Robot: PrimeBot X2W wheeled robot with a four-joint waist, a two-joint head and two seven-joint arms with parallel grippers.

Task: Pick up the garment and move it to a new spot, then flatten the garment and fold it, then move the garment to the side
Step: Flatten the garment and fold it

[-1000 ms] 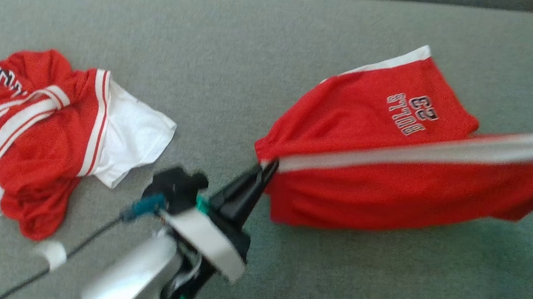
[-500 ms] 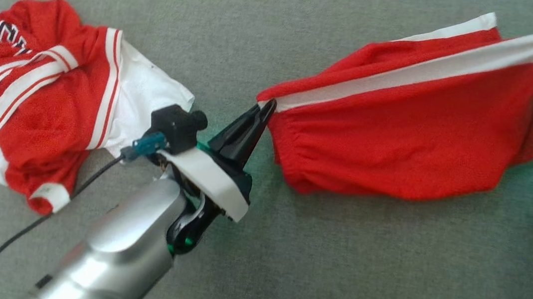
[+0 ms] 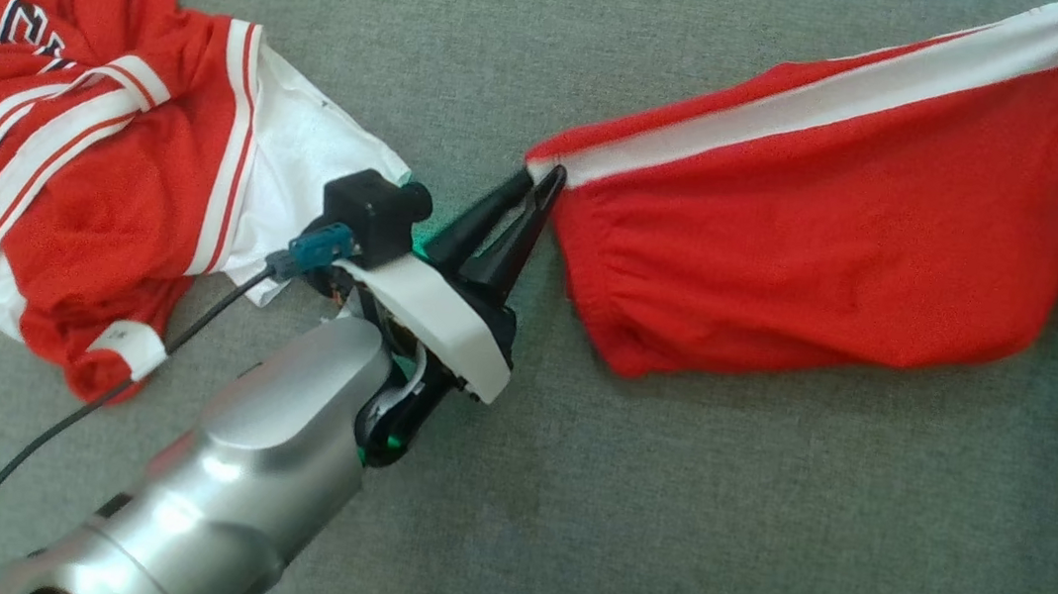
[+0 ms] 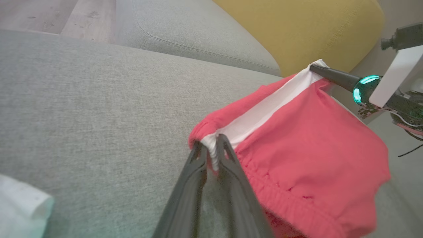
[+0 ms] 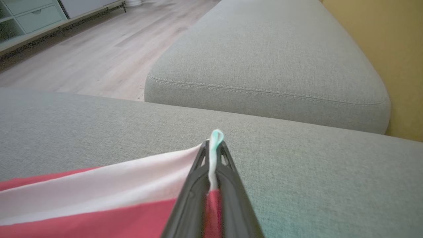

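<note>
left tool (image 3: 545,182): narrow, pinching white-stripe corner of red shorts (image 3: 829,202) | right tool (image 5: 214,142): clamped on stripe's other end | shorts stretched between them above grey cushion (image 3: 664,512)

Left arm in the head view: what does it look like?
Silver metallic forearm, white wrist plate, left end effector with two long tapering black fingers. A black camera block tops the plate; a teal connector feeds a thin black cable.
</note>
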